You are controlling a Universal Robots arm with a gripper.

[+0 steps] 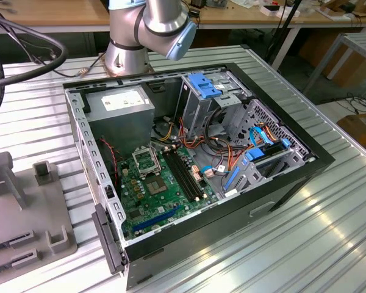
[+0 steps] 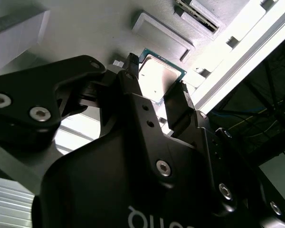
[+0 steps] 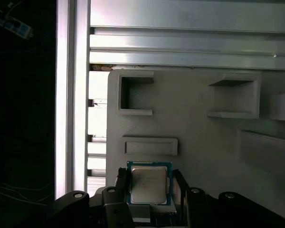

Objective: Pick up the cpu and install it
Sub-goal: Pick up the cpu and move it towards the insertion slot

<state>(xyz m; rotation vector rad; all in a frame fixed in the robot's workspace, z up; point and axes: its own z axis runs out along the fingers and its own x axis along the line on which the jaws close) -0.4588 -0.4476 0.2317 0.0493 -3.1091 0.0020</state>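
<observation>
In both wrist views my gripper (image 3: 150, 186) (image 2: 156, 80) is shut on the cpu (image 3: 148, 183) (image 2: 157, 75). It is a flat square chip with a silver-grey metal top and a green rim, and one black finger presses each of two opposite edges. The chip hangs clear above the grey holder tray (image 3: 204, 142) (image 2: 85, 28). In the exterior view the open computer case (image 1: 280, 183) lies on the table. Its green motherboard (image 1: 161, 201) carries the silver socket frame (image 1: 147, 162), which has nothing in it.
The grey holder tray (image 1: 24, 232) with its raised posts sits at the exterior view's left, beside the case. The arm's base (image 1: 129, 49) stands behind the case. Inside are a grey power supply box (image 1: 119, 113), a drive cage (image 1: 210, 101) and loose cables (image 1: 222, 152). The table is ribbed aluminium (image 1: 329, 244).
</observation>
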